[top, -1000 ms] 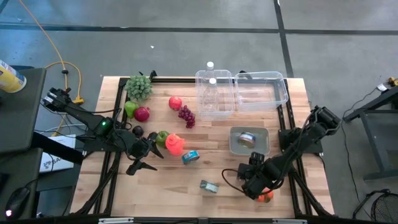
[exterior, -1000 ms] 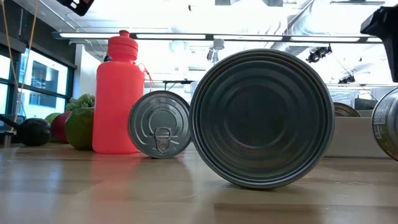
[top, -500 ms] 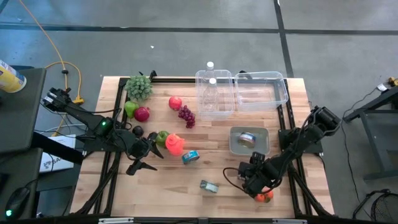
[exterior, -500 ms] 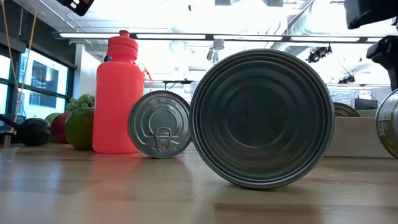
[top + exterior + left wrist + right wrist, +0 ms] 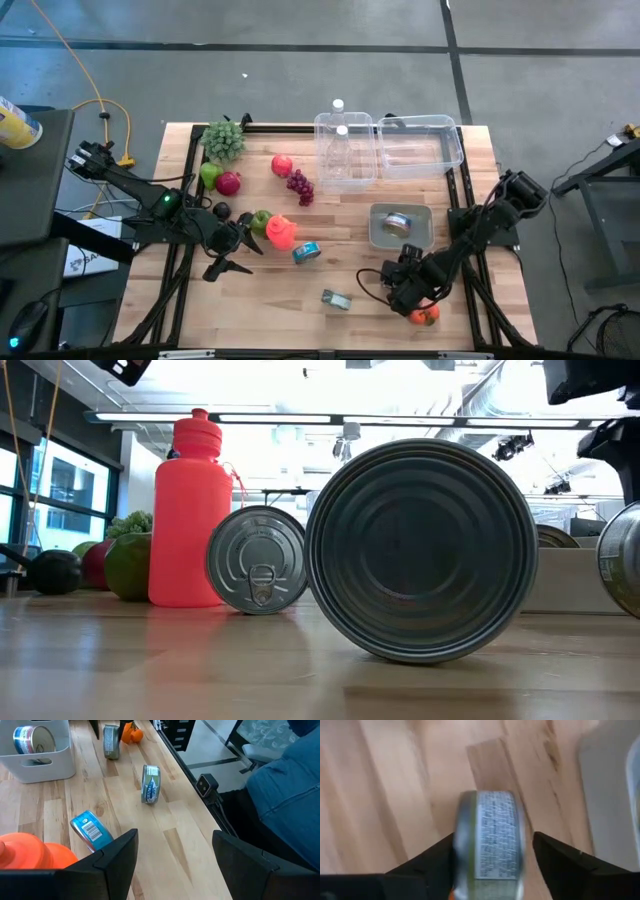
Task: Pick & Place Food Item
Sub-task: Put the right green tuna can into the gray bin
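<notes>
right claw (image 5: 490, 865) | fingers either side of a small tin (image 5: 492, 840) standing on edge on the counter (image 5: 360, 250) by the grey tray (image 5: 425, 238); whether they pinch it yet, cannot tell | centre on tin, squeeze its flat ends, lift straight | left claw (image 5: 172, 857) spread, waiting

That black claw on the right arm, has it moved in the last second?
Yes. The right gripper has slid slightly away from the table's near edge, toward the grey tray, uncovering more of the orange fruit.
</notes>
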